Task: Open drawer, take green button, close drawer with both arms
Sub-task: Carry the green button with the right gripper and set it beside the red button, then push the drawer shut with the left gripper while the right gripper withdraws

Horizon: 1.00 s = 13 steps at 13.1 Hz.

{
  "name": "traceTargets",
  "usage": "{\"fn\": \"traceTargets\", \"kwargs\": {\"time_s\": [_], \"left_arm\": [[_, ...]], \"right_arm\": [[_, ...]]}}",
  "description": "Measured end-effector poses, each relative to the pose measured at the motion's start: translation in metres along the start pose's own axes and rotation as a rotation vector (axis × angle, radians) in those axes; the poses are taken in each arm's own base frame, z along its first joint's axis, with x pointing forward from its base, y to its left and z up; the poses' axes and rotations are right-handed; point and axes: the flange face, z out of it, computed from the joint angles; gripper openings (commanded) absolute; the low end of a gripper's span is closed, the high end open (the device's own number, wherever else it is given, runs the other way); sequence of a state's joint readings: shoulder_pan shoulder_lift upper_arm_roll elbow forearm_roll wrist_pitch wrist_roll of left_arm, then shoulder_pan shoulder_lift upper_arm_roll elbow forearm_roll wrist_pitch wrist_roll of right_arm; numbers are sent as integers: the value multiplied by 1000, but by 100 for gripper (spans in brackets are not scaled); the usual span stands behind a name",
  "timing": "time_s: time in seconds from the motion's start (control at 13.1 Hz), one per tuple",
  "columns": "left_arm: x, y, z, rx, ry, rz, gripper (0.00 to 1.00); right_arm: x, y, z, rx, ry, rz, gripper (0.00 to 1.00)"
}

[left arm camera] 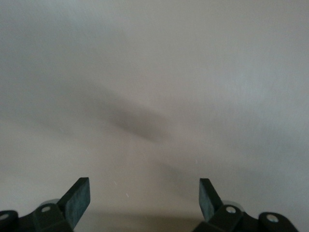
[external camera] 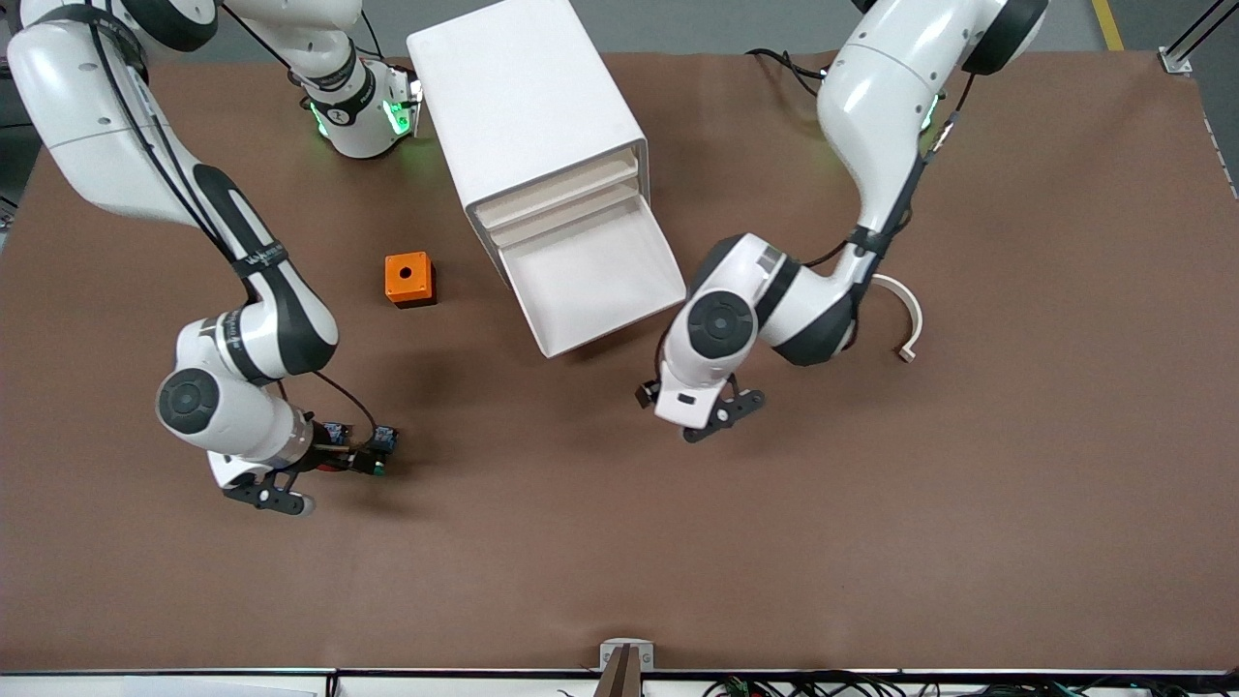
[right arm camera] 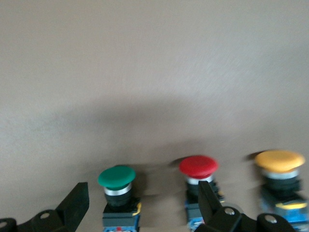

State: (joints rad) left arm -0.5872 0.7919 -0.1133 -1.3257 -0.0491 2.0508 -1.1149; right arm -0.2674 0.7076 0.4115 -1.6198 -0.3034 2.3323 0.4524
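Closing drawer [external camera: 590, 281] next: left gripper [external camera: 711, 418] fingers open, near drawer front; right gripper [right arm camera: 140, 205] fingers open, straddling green button [right arm camera: 117, 181].

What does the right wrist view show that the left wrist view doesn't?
Only the right wrist view shows three push buttons lying on the table: the green button between the open fingers of the right gripper, the red button and the yellow button. Only the left wrist view shows the open left gripper over bare surface. Both share the brown table.
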Motion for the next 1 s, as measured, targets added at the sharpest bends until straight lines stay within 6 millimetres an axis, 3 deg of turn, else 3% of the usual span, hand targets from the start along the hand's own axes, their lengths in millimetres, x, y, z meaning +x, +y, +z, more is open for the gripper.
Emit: {"fn": "traceTargets", "kwargs": {"time_s": [0.23, 0.46, 0.61, 1.0], "left_arm": [[-41, 17, 24, 3, -56, 20, 99], [-81, 27, 38, 22, -79, 38, 99], [-109, 32, 50, 46, -83, 40, 99], [-173, 44, 60, 50, -150, 16, 99]], "right_arm": [[10, 9, -66, -32, 62, -83, 100], [3, 8, -136, -63, 68, -54, 100], [-5, 13, -169, -51, 46, 3, 100], [-29, 52, -261, -33, 2, -45, 100]]}}
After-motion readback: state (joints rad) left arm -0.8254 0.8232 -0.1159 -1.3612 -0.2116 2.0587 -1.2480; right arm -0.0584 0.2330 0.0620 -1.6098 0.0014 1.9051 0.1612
